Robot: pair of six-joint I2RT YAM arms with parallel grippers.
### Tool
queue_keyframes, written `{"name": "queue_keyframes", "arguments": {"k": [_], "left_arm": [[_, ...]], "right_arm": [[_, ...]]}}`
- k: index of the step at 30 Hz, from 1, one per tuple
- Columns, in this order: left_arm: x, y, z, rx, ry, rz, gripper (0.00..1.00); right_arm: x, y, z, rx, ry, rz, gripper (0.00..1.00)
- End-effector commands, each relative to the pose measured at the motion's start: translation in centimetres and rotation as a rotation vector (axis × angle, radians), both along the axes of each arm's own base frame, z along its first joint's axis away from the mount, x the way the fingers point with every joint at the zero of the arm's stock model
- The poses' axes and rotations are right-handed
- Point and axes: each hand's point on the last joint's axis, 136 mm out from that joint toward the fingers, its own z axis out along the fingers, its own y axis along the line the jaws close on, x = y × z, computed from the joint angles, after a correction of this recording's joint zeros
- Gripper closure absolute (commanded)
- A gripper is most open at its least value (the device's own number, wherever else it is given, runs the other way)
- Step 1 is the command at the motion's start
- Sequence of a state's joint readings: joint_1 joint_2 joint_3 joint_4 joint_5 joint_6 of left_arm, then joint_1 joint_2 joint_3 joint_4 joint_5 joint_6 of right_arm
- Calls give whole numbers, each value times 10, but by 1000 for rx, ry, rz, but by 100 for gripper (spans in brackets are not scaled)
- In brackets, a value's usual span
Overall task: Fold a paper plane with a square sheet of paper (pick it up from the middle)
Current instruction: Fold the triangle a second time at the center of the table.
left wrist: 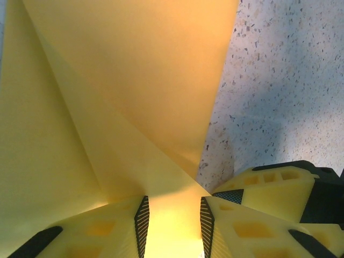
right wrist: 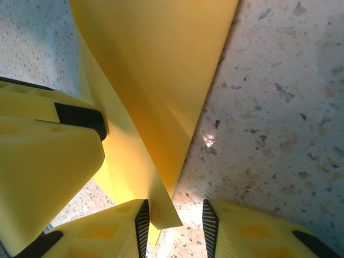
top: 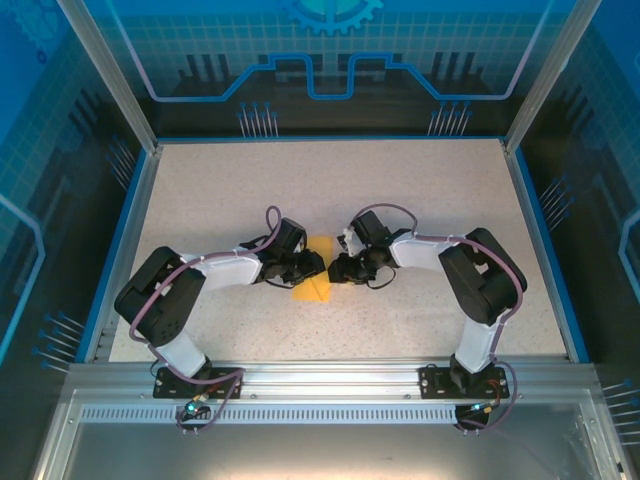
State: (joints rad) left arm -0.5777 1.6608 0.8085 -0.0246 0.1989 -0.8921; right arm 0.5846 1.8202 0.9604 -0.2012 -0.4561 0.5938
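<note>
The square sheet of paper point(top: 312, 291) is orange-yellow and lies creased and folded at the table's middle, mostly covered by both grippers. My left gripper point(top: 317, 266) meets it from the left. In the left wrist view the folded paper point(left wrist: 134, 80) runs under and between the parted jaws of the left gripper point(left wrist: 172, 217), and a finger of the right gripper point(left wrist: 269, 188) shows at the right. My right gripper point(top: 336, 268) comes from the right. In the right wrist view its jaws point(right wrist: 173, 220) stand apart, and a pointed paper point(right wrist: 156, 64) corner reaches between them beside the left pad point(right wrist: 142, 223).
The speckled table point(top: 400, 190) has a blue rim point(top: 120, 240) on the left, right and far sides. Metal posts point(top: 105, 70) rise at the back corners. An aluminium rail point(top: 330, 385) carries both arm bases at the near edge. A left gripper finger point(right wrist: 48, 156) crowds the right wrist view.
</note>
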Motion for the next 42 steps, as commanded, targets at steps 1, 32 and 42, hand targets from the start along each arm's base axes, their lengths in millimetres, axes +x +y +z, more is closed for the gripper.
{"name": "queue_keyframes", "arguments": {"k": [1,32,42], "left_arm": [[1,6,7,6,-7,20,65],[-1,5,12,-13,-34,7,72],[-2,5,-1,4,-8,1,77]], "right_arm": [[1,13,5,49,0,14,67],[24,17,1,-33,-118,155,91],[29,20,-3,-41,-115,161,89]]}}
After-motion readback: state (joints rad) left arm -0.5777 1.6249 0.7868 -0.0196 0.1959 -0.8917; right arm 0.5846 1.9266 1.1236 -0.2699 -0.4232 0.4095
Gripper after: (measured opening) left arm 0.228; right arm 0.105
